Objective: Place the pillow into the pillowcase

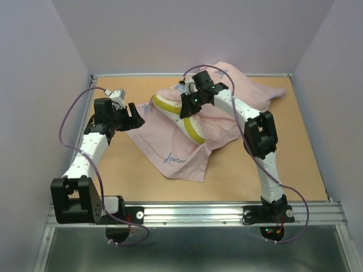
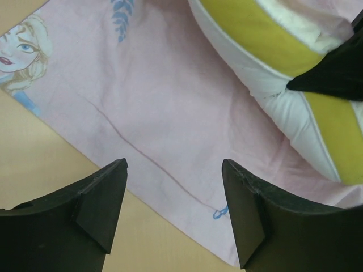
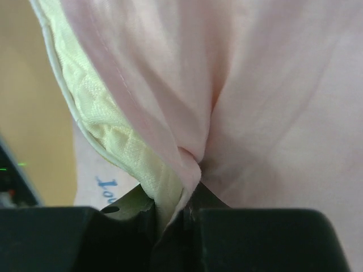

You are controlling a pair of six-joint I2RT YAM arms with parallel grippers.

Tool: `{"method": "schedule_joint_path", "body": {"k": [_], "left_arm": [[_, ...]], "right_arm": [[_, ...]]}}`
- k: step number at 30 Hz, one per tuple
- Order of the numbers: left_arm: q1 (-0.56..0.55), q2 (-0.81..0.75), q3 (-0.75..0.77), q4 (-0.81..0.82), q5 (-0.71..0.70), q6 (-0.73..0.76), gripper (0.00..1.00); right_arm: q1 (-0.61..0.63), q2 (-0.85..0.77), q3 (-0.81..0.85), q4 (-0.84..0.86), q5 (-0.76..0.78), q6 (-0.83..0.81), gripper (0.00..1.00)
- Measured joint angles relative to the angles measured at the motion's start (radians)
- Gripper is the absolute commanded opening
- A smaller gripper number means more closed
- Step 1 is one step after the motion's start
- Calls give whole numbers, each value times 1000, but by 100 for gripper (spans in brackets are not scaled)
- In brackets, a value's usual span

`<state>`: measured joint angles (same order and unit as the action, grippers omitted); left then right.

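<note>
Step in hand, as judged: drawing the case over the pillow, at the gripping stage. The thick, cream-white, yellow-banded pillow point(image 1: 194, 130) lies on the tan wooden counter point(image 1: 295, 158). Its left and near sides are exposed. Its far-right part is covered by the thin, pale pink fabric pillowcase point(image 1: 176, 153), which spreads from beneath the pillow to its near side and far right. Whether the covered part sits inside the opening or merely under a fold cannot be determined. The right end effector point(image 3: 173, 207) is closed narrow at the pillow's banded side, pinching a gather of pillowcase fabric, with the pillow's quilted rim in or hard against the same pinch. The right arm reaches in from the pillow's right, elbow raised, forearm angled down. The left end effector point(image 2: 174, 164) stands wide and holds nothing, above the pillowcase border left of the pillow. The next move likely calls for the left side to secure that border, so the right can pull fabric across without dragging the pillow.
</note>
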<state>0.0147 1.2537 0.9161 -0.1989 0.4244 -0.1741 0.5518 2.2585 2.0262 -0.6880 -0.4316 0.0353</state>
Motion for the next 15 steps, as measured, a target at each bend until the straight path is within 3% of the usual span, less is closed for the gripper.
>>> {"method": "schedule_joint_path", "body": {"k": [4, 15], "left_arm": [[-76, 75, 0, 89, -7, -41, 72], [-283, 360, 1, 455, 4, -247, 78]], "right_arm": [[-113, -10, 0, 21, -212, 128, 1], [-137, -33, -75, 174, -398, 360, 1]]}}
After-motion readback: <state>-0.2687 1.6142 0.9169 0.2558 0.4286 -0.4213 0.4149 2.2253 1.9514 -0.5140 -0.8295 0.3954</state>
